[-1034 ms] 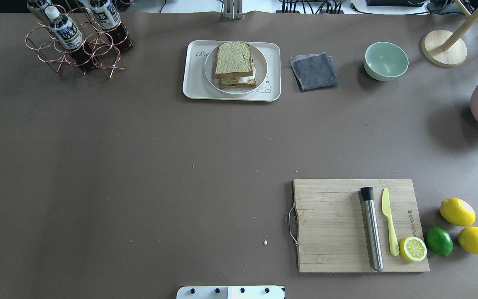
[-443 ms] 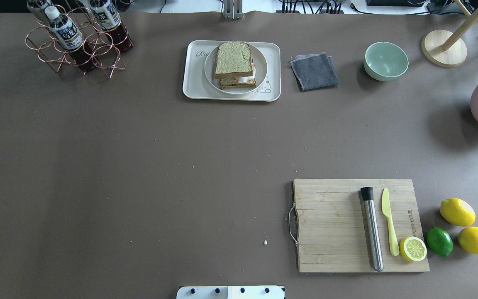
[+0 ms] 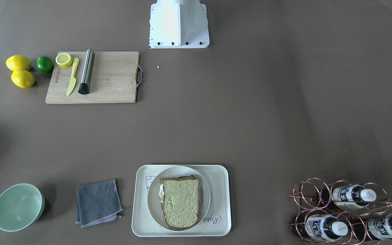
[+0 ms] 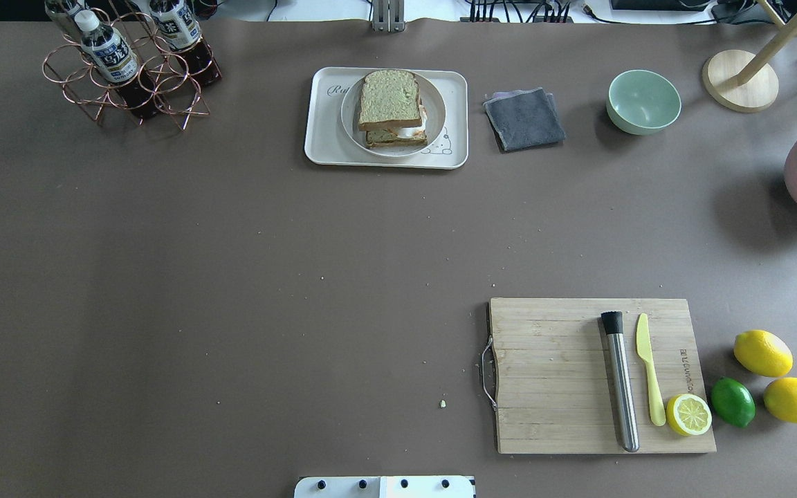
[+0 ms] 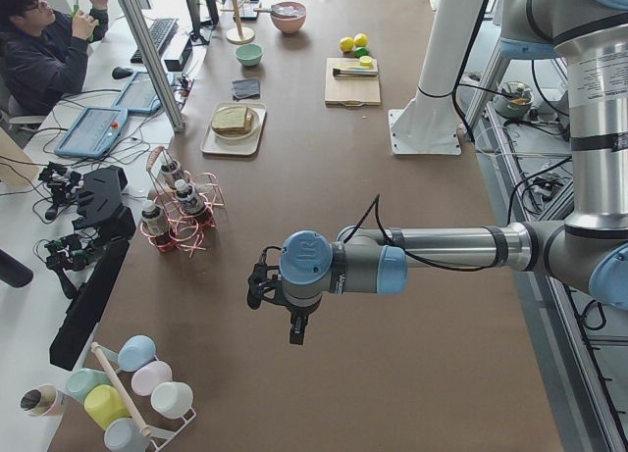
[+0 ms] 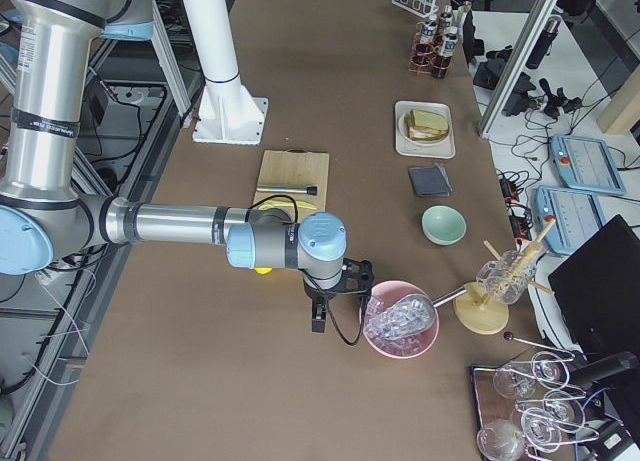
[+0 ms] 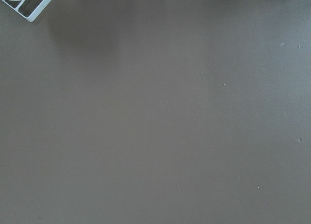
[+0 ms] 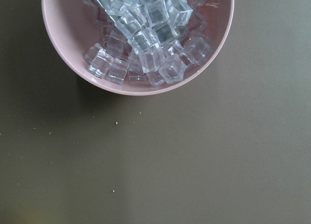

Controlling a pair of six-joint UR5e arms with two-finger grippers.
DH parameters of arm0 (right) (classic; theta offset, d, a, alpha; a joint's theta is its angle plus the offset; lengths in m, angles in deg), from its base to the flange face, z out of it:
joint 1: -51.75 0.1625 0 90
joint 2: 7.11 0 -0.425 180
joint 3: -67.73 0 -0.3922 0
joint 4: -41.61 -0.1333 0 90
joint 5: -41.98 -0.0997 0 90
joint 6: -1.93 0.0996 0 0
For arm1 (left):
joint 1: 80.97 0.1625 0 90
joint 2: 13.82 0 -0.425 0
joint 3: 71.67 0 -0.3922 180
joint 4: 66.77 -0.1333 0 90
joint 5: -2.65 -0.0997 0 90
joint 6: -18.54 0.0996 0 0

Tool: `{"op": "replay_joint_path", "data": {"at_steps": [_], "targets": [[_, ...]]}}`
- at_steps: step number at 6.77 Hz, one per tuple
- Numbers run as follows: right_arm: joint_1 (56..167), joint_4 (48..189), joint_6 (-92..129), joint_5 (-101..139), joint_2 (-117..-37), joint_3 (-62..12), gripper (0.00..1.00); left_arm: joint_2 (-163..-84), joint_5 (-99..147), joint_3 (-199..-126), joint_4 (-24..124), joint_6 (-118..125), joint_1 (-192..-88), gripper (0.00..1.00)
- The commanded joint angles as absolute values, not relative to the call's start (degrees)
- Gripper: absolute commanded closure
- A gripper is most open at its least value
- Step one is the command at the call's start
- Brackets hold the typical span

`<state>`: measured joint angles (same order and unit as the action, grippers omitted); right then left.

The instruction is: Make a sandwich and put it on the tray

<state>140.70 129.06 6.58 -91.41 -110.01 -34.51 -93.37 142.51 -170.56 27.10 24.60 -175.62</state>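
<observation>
- Exterior front-facing: the sandwich (image 3: 180,202) lies on a round white plate (image 3: 153,200), and the plate sits in the cream tray (image 3: 221,204). The top slice is speckled with a brown crust, and a bit of white egg peeks out at one side. A folded grey cloth (image 3: 97,202) and a smooth pale green bowl (image 3: 18,207) lie on one side of the tray. A copper wire rack (image 3: 339,207) holding bottles stands on the other side.
- Overhead exterior: a wooden cutting board (image 4: 551,373), well apart from the tray, carries a metal cylinder (image 4: 621,387), a yellow plastic knife (image 4: 647,366) and a lemon half (image 4: 689,414). A lime (image 4: 732,401) and two lemons (image 4: 762,353) lie just beside the board.
- Exterior left: the left gripper (image 5: 294,329) hangs over the bare brown table (image 5: 412,374), near the wire rack and far from the tray. I cannot tell how wide its fingers are.
- Exterior right: the right gripper (image 6: 318,319) hangs just beside a pink bowl (image 6: 395,353) of clear ice cubes. I cannot tell its opening either.
- Left wrist-mounted: matte tabletop with fine crumbs.
- Right wrist-mounted: the pink bowl's rounded rim, with glossy ice cubes inside.
</observation>
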Motion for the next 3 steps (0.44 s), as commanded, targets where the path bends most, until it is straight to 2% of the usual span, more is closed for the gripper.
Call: {"op": "replay_joint_path", "data": {"at_steps": [1, 3], "targets": [[140.7, 129.1, 6.6, -91.4, -110.0, -34.6, 0.00, -93.3, 142.6, -170.6, 27.1, 24.6, -175.6, 0.02], [140.7, 129.1, 6.6, -91.4, -109.9, -34.7, 0.00, -93.3, 142.6, -170.6, 27.1, 24.6, -175.6, 0.02]]}}
